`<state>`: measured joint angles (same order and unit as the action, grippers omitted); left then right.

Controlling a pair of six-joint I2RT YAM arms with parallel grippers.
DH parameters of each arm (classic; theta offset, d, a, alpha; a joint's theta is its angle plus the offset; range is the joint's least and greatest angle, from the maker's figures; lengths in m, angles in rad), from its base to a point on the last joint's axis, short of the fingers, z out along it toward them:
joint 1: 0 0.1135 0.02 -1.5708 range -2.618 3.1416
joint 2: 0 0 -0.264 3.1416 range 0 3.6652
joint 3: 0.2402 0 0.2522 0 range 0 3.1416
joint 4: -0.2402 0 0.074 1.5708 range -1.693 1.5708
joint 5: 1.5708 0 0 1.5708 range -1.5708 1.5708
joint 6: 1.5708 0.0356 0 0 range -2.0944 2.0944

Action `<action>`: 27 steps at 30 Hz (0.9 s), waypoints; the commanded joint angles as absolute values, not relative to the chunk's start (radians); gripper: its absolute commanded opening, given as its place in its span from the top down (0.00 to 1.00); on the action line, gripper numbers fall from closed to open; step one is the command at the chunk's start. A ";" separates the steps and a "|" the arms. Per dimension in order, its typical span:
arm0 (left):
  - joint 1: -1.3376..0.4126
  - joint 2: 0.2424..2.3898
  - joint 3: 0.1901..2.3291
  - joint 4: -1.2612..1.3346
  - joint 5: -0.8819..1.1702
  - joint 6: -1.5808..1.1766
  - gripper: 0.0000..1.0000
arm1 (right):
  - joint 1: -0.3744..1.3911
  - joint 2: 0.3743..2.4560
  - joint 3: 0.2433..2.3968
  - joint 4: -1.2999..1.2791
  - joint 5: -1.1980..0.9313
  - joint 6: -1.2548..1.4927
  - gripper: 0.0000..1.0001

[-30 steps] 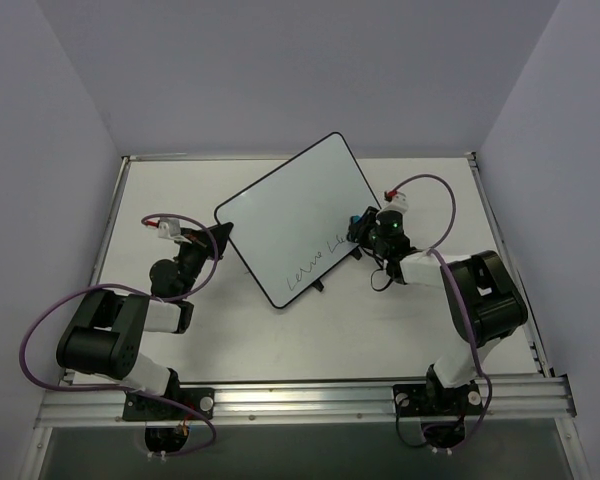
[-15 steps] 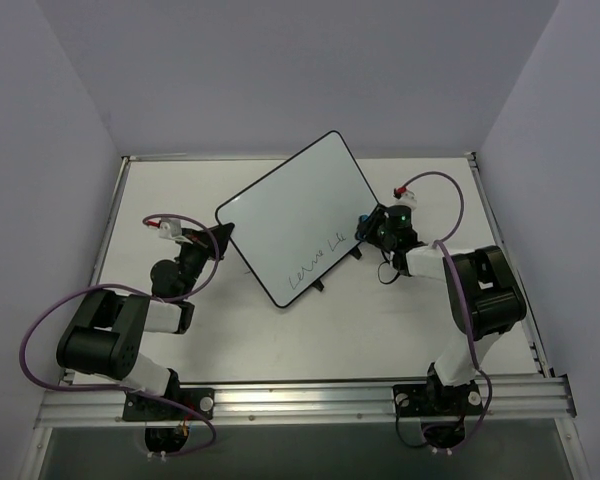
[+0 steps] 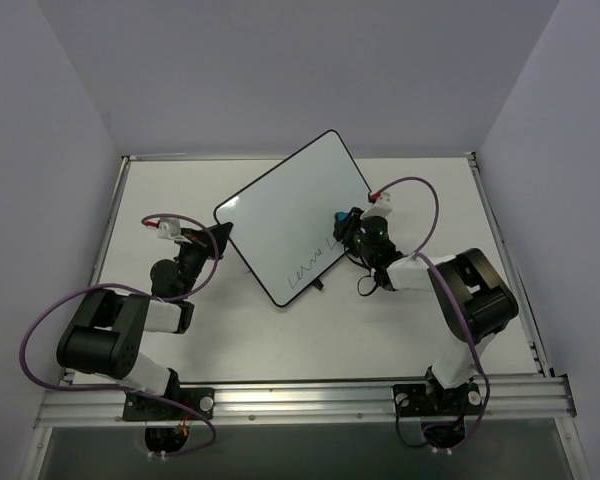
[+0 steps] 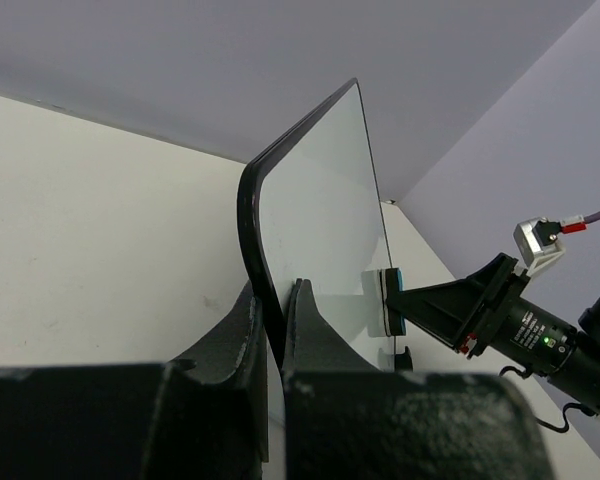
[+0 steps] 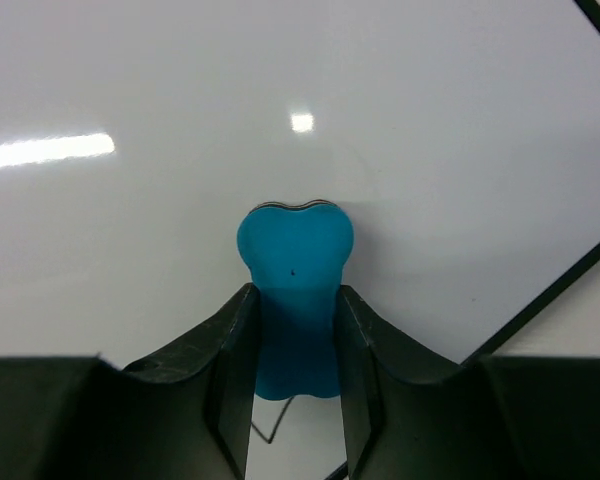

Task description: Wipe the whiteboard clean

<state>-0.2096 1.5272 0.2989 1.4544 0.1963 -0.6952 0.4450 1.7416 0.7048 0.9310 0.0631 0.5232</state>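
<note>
Two grips: my left jaws pinch the whiteboard [image 4: 320,220] by its framed edge; it seems stiff, light, slick-faced. My right jaws clamp the blue eraser [image 5: 294,250] against it.

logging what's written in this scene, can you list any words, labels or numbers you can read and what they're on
Whiteboard: a line of black marker handwriting near its lower edge, too small and loose to read; no word can be quoted with confidence.
Blue eraser: no text or brand visible on the face that shows.
Nothing else in the three views carries lettering I can make out.
</note>
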 commanded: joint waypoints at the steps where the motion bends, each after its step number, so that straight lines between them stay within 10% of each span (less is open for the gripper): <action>1: -0.232 1.566 0.281 1.399 0.319 -0.442 0.98 | 0.615 1.798 0.663 0.882 -0.074 0.597 1.00; 27: -0.232 1.560 0.276 1.402 0.321 -0.445 0.98 | 0.588 1.649 0.520 0.698 0.161 0.733 1.00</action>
